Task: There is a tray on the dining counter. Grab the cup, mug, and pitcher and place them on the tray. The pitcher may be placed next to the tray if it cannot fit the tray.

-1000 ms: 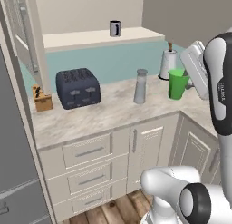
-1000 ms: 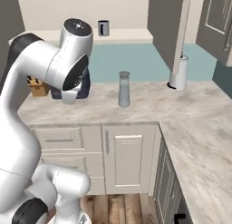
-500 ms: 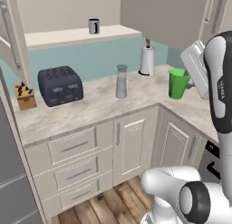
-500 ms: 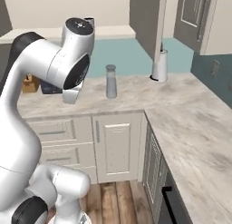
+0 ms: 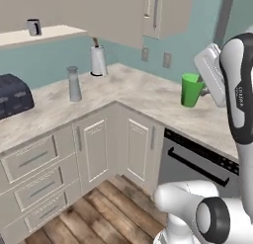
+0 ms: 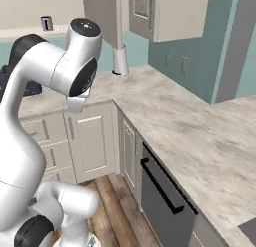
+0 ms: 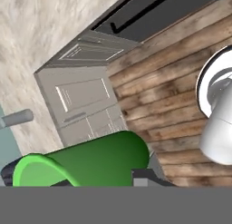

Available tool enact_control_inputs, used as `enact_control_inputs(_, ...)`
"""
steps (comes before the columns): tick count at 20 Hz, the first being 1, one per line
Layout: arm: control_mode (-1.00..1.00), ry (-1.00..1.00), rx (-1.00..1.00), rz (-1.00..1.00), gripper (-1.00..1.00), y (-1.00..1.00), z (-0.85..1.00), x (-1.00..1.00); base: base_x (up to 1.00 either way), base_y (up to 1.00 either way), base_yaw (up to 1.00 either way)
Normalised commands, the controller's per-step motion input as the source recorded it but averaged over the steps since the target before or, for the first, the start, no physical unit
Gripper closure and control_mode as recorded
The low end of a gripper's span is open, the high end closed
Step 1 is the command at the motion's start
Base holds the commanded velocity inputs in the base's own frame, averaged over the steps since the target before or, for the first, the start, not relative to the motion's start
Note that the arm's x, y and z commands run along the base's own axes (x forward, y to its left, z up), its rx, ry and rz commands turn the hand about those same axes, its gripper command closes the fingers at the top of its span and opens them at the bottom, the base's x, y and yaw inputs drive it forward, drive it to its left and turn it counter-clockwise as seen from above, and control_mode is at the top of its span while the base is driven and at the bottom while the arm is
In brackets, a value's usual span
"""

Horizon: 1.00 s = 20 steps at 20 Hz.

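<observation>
The end effector [image 5: 201,86] pinches the green cup [image 5: 190,90], held above the counter [image 5: 148,97].

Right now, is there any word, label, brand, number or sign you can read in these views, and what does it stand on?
Light lettering runs along the black part of the robot arm's upper link in the left base view: too blurred to read.
Green cup, pitcher, mug, toaster and dishwasher panel: no print visible.
Nothing else carries text.
</observation>
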Motion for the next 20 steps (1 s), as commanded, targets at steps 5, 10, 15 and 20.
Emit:
enact_control_inputs(5,1.0,0.0,0.0,0.0,1.0,0.0,0.0,0.0,-0.85,0.0,-0.73)
enact_control_inputs(10,1.0,0.0,0.0,0.0,1.0,0.0,0.0,0.0,-0.83,0.03,-0.88)
enact_control_inputs(15,1.0,0.0,0.0,0.0,1.0,0.0,0.0,0.0,-0.79,0.07,-0.95)
enact_control_inputs(20,1.0,0.0,0.0,0.0,1.0,0.0,0.0,0.0,-0.57,0.01,-0.85)
